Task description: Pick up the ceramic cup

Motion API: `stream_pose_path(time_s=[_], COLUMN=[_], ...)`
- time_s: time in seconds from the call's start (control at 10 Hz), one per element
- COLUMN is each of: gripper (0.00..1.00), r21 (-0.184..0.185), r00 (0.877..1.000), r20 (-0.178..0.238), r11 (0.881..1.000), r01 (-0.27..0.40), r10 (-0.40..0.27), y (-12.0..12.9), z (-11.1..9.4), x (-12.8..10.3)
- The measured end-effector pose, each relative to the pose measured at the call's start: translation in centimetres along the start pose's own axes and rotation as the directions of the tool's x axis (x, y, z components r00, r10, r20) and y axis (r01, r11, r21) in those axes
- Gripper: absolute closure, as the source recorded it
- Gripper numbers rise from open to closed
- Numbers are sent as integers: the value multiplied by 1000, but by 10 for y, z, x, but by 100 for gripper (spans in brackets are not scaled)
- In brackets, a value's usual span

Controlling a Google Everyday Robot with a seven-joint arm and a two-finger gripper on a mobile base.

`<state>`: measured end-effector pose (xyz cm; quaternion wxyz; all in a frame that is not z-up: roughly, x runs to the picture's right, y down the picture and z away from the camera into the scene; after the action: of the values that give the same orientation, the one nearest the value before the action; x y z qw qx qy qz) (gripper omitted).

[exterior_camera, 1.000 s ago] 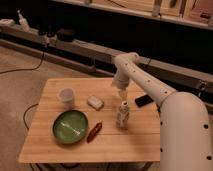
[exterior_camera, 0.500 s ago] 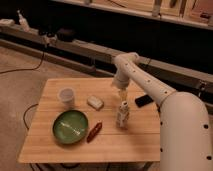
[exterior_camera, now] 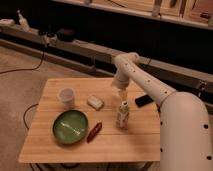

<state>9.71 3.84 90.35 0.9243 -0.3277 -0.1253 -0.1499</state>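
Observation:
The ceramic cup (exterior_camera: 66,97) is small, whitish-grey and handleless, and stands upright on the left part of the wooden table (exterior_camera: 55,145). My gripper (exterior_camera: 121,92) hangs over the middle-right of the table, just above the small patterned white bottle (exterior_camera: 122,116). It is well to the right of the cup and holds nothing that I can see.
A green bowl (exterior_camera: 70,127) with something pale inside sits in front of the cup. A white block (exterior_camera: 95,103) lies at the centre and a red chili-like object (exterior_camera: 94,132) lies next to the bowl. A dark flat object (exterior_camera: 142,100) lies at the right edge. My white arm (exterior_camera: 180,125) fills the right side.

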Motion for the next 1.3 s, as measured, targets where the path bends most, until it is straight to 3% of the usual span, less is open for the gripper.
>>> stream_pose_path(time_s=[1.0, 1.3], gripper=[20, 20], r21=[5, 43], r00=[1000, 986], r20=[-4, -44], r11=[1000, 986], r01=[11, 162], r10=[-11, -160], y=[-1, -17], z=[-2, -20], x=[-1, -35])
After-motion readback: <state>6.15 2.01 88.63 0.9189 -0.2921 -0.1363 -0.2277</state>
